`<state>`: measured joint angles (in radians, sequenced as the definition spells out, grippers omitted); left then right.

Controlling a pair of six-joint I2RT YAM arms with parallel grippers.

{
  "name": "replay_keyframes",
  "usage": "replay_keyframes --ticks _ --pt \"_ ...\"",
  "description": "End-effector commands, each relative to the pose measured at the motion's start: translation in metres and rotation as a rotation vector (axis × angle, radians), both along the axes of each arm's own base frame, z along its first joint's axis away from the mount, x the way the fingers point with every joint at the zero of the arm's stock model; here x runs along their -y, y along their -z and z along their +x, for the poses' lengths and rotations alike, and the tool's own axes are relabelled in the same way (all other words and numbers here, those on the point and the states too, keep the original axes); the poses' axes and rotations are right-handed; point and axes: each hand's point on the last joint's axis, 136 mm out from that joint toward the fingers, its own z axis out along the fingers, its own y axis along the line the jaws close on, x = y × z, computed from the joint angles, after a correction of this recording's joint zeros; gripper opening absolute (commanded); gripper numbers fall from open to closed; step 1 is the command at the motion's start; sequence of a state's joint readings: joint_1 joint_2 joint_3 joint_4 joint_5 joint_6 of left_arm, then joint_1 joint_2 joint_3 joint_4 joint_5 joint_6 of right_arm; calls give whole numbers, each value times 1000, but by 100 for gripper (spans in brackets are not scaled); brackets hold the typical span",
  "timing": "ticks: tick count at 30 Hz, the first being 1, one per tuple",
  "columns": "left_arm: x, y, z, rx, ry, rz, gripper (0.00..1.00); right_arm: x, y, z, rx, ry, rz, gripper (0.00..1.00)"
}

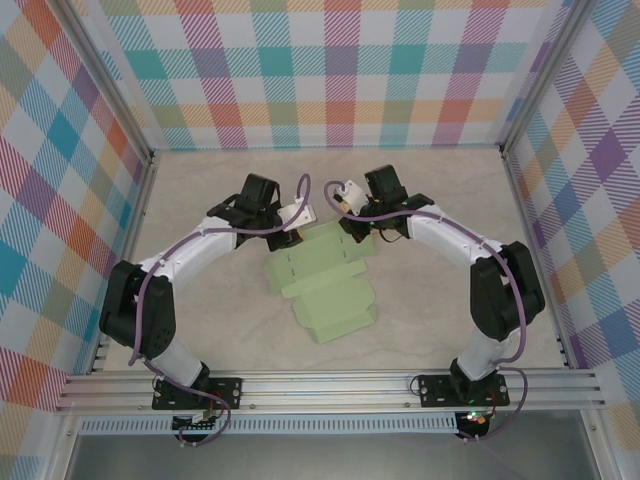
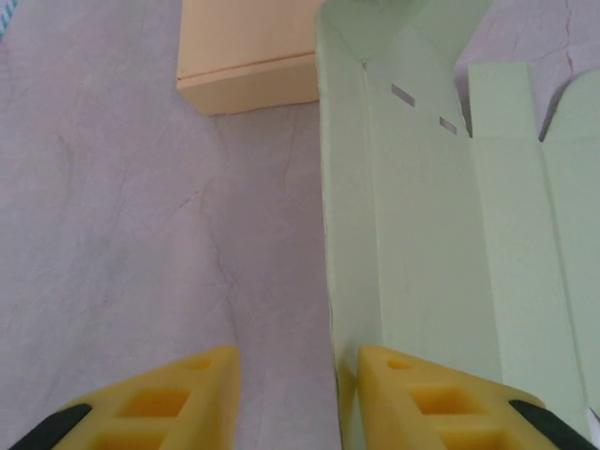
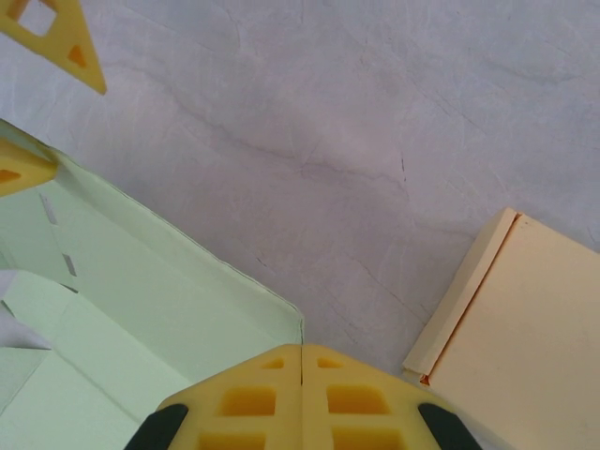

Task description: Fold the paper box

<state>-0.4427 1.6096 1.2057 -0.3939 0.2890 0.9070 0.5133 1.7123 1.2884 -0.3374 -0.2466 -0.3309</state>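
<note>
Pale green card: paper box [image 1: 325, 285], partly opened out, lying around the middle of the tabletop [image 1: 440, 200] between the two arms, panels and flaps spread toward the near edge.
Box far end: one long side wall standing upright, two small slots cut in the panel beside it.
Left pincer [image 2: 295, 366]: at the far left corner of the box, yellow fingers [image 2: 150, 403] parted with a clear gap; upright wall's edge standing in that gap, close against the right-hand finger; nothing clamped.
Right pincer [image 3: 302, 361]: at the far right corner of the box, fingertips pressed together with no gap; rounded corner of an upright green wall meeting the tips right at their seam; cannot tell whether paper is nipped there.
Pincers to each other: near, facing across the far end of the box.
Tan box [image 3: 516, 319]: flat on the tabletop, just beside the green one.
Tabletop surface: pale grey-beige, marbled with fine veins.
Surround: plaid panels in many colours on three sides; aluminium rail [image 1: 330, 385] along the near edge, carrying both arm bases.
</note>
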Motion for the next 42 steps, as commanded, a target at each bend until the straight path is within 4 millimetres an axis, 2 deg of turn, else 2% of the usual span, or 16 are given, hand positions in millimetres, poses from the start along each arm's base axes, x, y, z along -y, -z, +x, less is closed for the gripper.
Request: replay_keyframes --ticks 1,3,7,13,15,19,22,23,25,27,31,35,39,42 --pt "2 2 0 -29 17 28 35 -7 -21 -2 62 -41 45 0" --pt "2 5 -1 -48 19 37 35 -5 -18 -1 60 -33 38 0" --pt "0 10 -8 -76 25 46 40 -1 -15 3 67 -9 19 0" --pt "-8 20 -8 -111 4 101 38 -4 -19 4 75 -13 31 0" --pt "-9 23 -7 -118 -1 113 33 -4 -21 4 77 -13 35 0" --pt "-8 22 -4 -104 -6 108 14 -4 -21 4 69 -6 43 0" --pt "-7 17 2 -56 -17 100 9 -2 -18 2 40 26 52 0" --pt "-7 17 3 -28 -23 105 9 -1 -18 2 27 46 60 3" --pt "-6 13 6 56 -36 123 8 7 -17 4 -12 122 74 20" --pt "-8 11 6 149 -51 167 8 19 -19 7 -48 213 94 31" --pt "-7 -6 10 346 -102 171 8 47 -29 6 -171 437 192 38" --pt "-3 -19 0 435 -113 142 8 68 -35 -3 -287 570 309 44" --pt "1 -12 -5 443 -120 174 9 61 -29 -14 -453 607 409 44" --pt "0 0 -4 464 -139 238 9 46 -29 -19 -527 573 492 57"
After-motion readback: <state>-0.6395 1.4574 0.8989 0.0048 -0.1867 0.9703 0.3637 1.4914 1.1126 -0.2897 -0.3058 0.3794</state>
